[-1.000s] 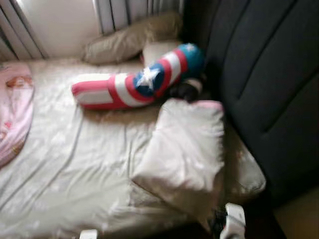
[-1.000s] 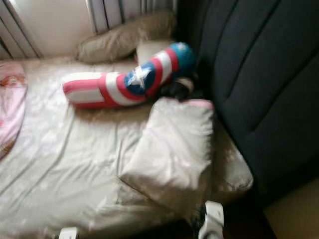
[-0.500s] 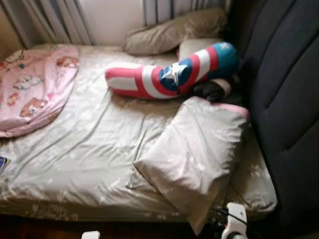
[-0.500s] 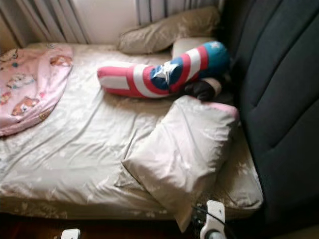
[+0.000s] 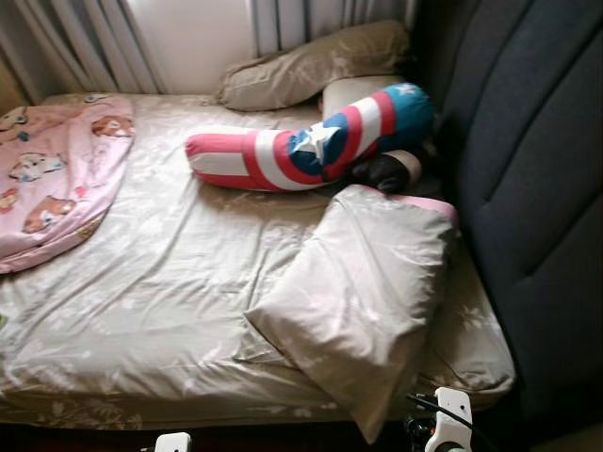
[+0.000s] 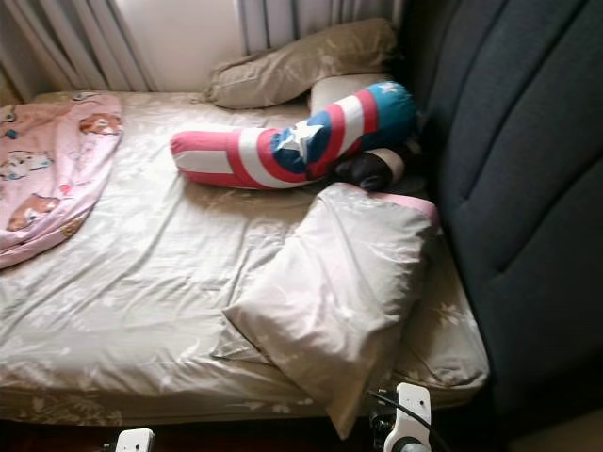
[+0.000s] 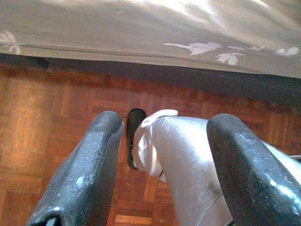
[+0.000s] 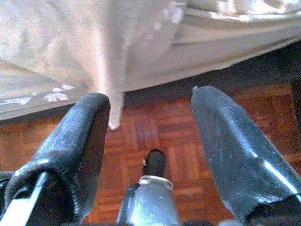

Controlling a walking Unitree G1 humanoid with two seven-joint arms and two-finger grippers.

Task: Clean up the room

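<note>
My left gripper hung low over the wooden floor by the bed's edge, fingers spread apart and holding nothing. My right gripper did likewise, fingers wide, empty, just below the overhanging corner of the beige pillow. On the bed lay a red, white and blue star bolster near the dark headboard, and a pink blanket well apart.

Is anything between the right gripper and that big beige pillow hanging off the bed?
Nothing visible. The right gripper hangs open below the bed edge, and the pillow has its corner drooping beside one finger, with open air and the wooden floor beneath.
</note>
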